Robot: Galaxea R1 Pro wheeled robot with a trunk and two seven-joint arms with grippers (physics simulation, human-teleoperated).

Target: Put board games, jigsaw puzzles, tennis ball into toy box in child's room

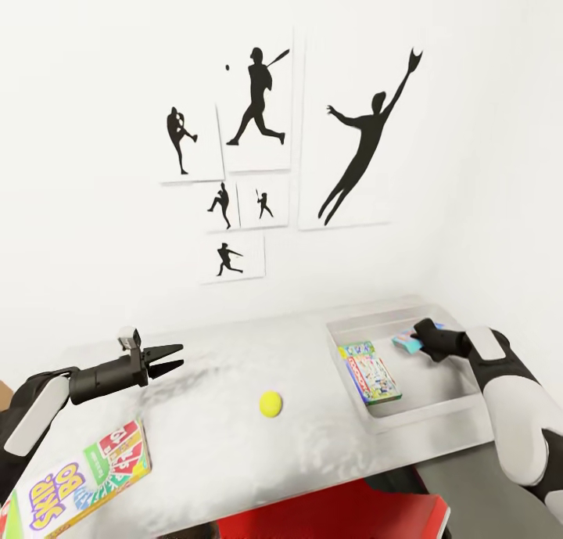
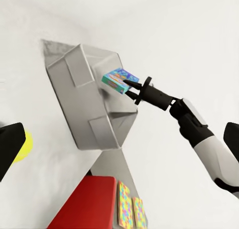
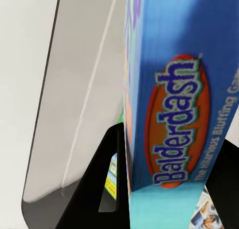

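The translucent grey toy box sits at the table's right end with the green-edged board game lying flat in it. My right gripper is shut on the light blue board game, holding it on edge over the box's far side; the left wrist view shows that game above the toy box. The tennis ball rests mid-table. My left gripper hovers open and empty, left of the ball. The orange-edged board game lies at the near left corner. Two jigsaw puzzles lie side by side.
Black baseball-player silhouette pictures hang on the white wall behind the table. A red flat object lies below the table's near edge, with the puzzles just beside it. In the right wrist view the toy box's wall runs close behind the held game.
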